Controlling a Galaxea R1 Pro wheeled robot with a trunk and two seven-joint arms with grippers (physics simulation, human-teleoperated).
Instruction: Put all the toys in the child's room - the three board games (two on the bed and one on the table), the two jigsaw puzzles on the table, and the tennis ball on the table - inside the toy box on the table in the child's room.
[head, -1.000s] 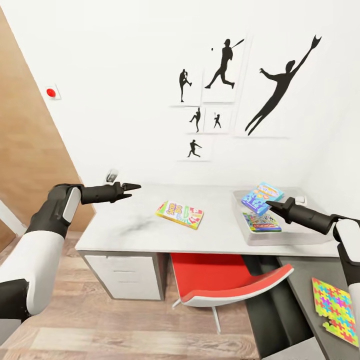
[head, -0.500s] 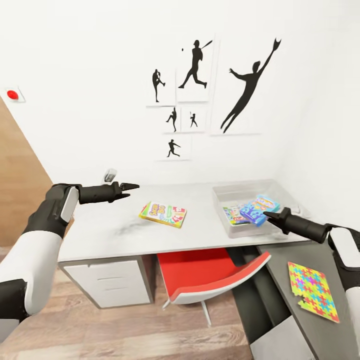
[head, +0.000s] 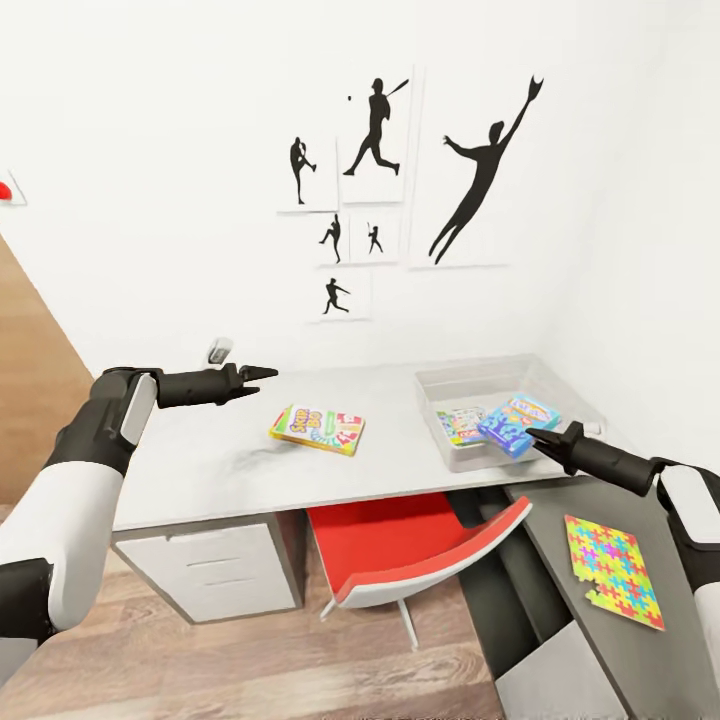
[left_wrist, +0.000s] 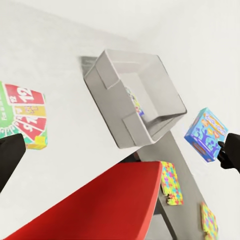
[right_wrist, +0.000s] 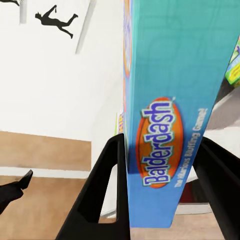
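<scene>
Right gripper (head: 540, 434) clamped on the blue Balderdash box (head: 517, 423), fingers either side of its narrow edge in the right wrist view, held above the near rim of the toy box (head: 437, 384). Left gripper (head: 262, 373) hovering over the table (head: 200, 470), holding nothing; whether open or closed, cannot tell.

On the table: grey toy box with another game (head: 460, 424) already lying inside. Beside it, toward the middle, Skip-Bo box (head: 317, 427) lying flat and untouched. On the lower dark cabinet (head: 690, 640), a jigsaw puzzle (head: 611, 571). Below, a red chair (head: 410, 545).

Best carried further over the bin's middle, clear of the sloping wall, lowered flat beside the game within, then released; dropped from the rim, likely to tip out.
</scene>
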